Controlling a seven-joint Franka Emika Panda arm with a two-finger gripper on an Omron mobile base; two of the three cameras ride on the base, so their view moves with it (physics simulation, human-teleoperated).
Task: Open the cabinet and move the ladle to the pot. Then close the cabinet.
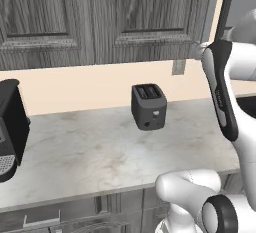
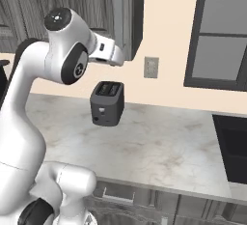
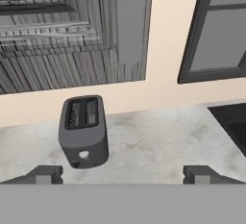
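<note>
Above the dark 2-slot toaster (image 3: 83, 130) on the marble counter (image 1: 115, 152), the cabinet (image 3: 62, 31) hangs with its door shut (long grey bar handle (image 2: 118, 14) at its right edge). The gripper (image 3: 123, 174), raised in front of the toaster, has its fingers spread wide and empty.

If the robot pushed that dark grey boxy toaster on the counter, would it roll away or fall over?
The dark grey boxy toaster probably wouldn't roll: it looks flat-bottomed with no round sides. It's deeper than it is tall, but a high push might still tip it. On the smooth marble counter, a low push would likely slide it.
</note>
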